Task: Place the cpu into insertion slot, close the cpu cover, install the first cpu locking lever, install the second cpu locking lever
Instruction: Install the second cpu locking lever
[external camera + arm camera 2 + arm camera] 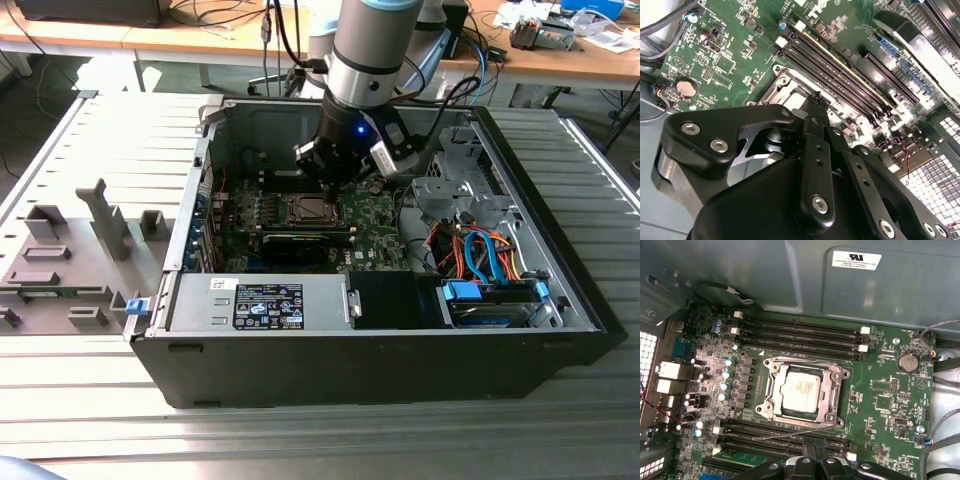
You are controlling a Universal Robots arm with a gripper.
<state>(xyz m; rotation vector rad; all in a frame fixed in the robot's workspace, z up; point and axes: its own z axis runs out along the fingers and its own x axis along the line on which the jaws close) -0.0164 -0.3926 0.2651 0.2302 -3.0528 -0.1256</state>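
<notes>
The cpu, a flat square with a dull silver top, lies in the insertion slot on the green board. The cpu cover, a thin silver frame, lies flat around the chip. A thin wire lever runs slantwise along one side of the socket, next to my fingertips. My gripper hangs just over that edge of the socket with its black fingers pressed together, and I see nothing between them. In the exterior view the gripper reaches down into the case right above the insertion slot.
The open black computer case lies on a slatted grey table. Long black memory slots flank the socket on both sides. Orange and blue cables and a drive bay sit at the exterior view's right. Grey fixtures stand at its left.
</notes>
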